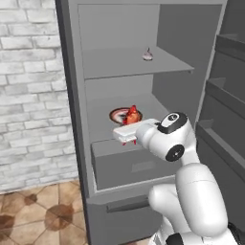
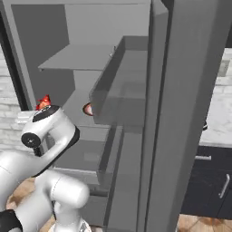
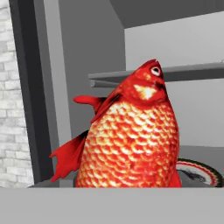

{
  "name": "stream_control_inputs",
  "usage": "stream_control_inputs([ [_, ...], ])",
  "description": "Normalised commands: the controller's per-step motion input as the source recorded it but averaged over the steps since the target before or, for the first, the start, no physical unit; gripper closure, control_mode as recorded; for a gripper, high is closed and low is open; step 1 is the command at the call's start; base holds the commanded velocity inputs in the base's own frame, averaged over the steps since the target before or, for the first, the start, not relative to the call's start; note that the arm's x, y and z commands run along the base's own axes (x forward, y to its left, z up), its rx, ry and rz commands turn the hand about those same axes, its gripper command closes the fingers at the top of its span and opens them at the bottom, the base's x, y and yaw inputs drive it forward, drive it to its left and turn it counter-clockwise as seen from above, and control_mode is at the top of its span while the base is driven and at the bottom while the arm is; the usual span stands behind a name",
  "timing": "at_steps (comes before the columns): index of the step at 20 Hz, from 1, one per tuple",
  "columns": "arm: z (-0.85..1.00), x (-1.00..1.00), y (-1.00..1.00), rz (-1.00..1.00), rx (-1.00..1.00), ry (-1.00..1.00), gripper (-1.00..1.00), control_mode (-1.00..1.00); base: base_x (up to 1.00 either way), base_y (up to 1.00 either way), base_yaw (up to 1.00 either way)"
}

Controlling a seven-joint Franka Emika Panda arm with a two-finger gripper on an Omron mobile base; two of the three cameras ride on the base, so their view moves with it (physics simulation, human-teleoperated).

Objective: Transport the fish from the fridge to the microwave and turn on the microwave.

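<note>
- The fridge (image 1: 119,62) is a tall grey box with flat pale shelves and a drawer; its open door (with racks) blocks much of the right base view.
- The gripper (image 1: 128,130) is hard to read, but it grips the fish.
- A round red-rimmed plate (image 1: 116,115), just behind the gripper, is half hidden.
- The fish (image 3: 131,140), red-orange and scaly, stands head-up right at the gripper, in front of the plate and clear of it.
- A tiny pinkish item (image 1: 148,55) sits one shelf higher.
</note>
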Motion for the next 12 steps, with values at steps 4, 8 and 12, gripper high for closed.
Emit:
stream_control_inputs([
  [4, 0.0, 0.0, 0.0, 0.0, 0.0, 0.0, 1.0, 1.0, -0.69, 0.0, -0.23],
  [8, 0.0, 0.0, 0.0, 0.0, 0.0, 0.0, 1.0, 1.0, -0.64, 0.0, -0.28],
  [12, 0.0, 0.0, 0.0, 0.0, 0.0, 0.0, 1.0, 1.0, -0.6, 0.01, -0.29],
])
